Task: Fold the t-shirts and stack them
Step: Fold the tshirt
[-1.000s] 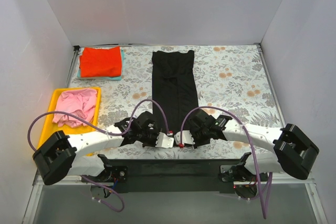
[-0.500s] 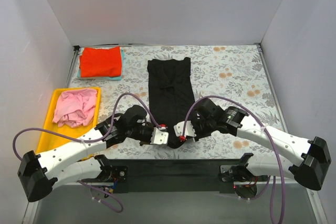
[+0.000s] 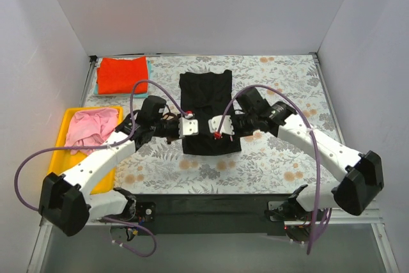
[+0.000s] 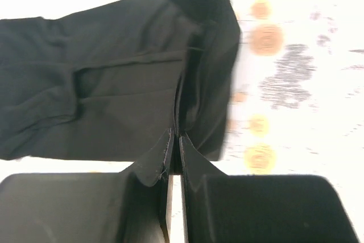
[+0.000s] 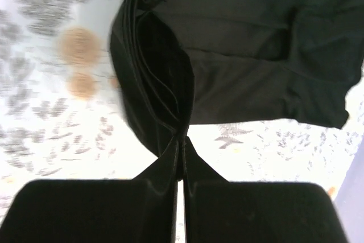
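Two look done: red-orange t-shirt atop teal t-shirt, beyond the left hand. It and the right hand each clamp the black t-shirt mid-fold; the pink t-shirt lies unfolded.

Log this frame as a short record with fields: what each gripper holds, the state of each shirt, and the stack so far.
left gripper: shut on an edge of the black t-shirt
right gripper: shut on the same shirt, beside the left gripper
black t-shirt: mid-table, near end raised in both grippers
red-orange t-shirt: folded, lying on the teal t-shirt, far left corner
pink t-shirt: crumpled in the yellow tray, not folded
stack: two shirts
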